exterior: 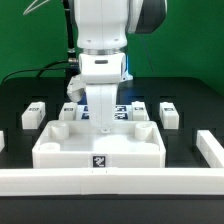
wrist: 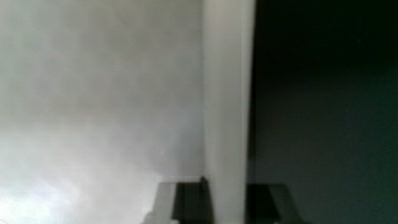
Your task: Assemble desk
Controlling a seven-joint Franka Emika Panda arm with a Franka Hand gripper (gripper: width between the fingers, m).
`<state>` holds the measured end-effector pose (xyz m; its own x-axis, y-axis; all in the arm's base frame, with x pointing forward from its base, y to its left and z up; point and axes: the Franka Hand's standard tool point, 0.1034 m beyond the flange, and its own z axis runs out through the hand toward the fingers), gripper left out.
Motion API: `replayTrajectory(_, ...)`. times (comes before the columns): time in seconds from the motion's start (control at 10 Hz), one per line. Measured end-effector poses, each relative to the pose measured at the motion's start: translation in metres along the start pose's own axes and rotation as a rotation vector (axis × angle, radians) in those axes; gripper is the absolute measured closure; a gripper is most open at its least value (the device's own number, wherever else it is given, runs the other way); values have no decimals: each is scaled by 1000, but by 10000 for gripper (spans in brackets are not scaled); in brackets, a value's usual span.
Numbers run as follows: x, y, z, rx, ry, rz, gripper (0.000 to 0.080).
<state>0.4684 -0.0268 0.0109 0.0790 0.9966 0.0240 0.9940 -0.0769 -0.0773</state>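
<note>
Nearest in the exterior view: a long low white border rail (exterior: pixel 110 183) across the front of the black table (exterior: pixel 195 100), bending away at the exterior view's right. Just behind it, flat on the table, the desk panel (exterior: pixel 95 150): white, raised edges, round corner sockets, a black-and-white tag on the front wall.

Over the panel's far edge, the gripper (exterior: pixel 103 123). Hangs from the arm (exterior: pixel 100 30), straight down out of the top of the picture, white wrist housing upright, pointed squarely at the table, no lean to either side. Clenched on the far rim (wrist: pixel 226 90) of the desk panel (plain from the wrist view: dark fingers (wrist: pixel 178 208) on both sides of that thin white wall, gripper (wrist: pixel 222 207) pinching it, desk panel (wrist: pixel 98 110) pale on one side, dark table on the other).

Further back, loose on the table and apart from the panel: first leg (exterior: pixel 33 113) at the exterior view's left, second leg (exterior: pixel 168 114) at the exterior view's right, both short, white, tagged. Between those two, nearer the gripper, third leg (exterior: pixel 68 111) and fourth leg (exterior: pixel 138 108), small and hard to read. Farthest of all, a green backdrop (exterior: pixel 30 40) and a black cable (exterior: pixel 40 70) trailing in toward the arm.
</note>
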Motion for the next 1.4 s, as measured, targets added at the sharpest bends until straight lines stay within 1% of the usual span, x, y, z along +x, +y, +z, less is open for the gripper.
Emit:
replayTrajectory(0.4,1,1,0,-3,1,-12,738)
replayTrajectory(0.5,4,9,0,-32,9,-67,738)
replayTrajectory(0.6,12,14,0,-54,19,-94,738)
replayTrajectory(0.7,28,21,0,-59,30,-97,739)
replayTrajectory(0.8,42,30,0,-70,40,-97,739)
replayTrajectory(1.0,63,41,0,-82,58,-58,739)
replayTrajectory(1.1,72,46,0,-81,65,-50,739)
replayTrajectory(1.2,74,46,0,-55,62,-44,738)
replayTrajectory(1.3,75,46,0,-36,58,-35,738)
replayTrajectory(1.4,75,46,0,-24,48,-38,738)
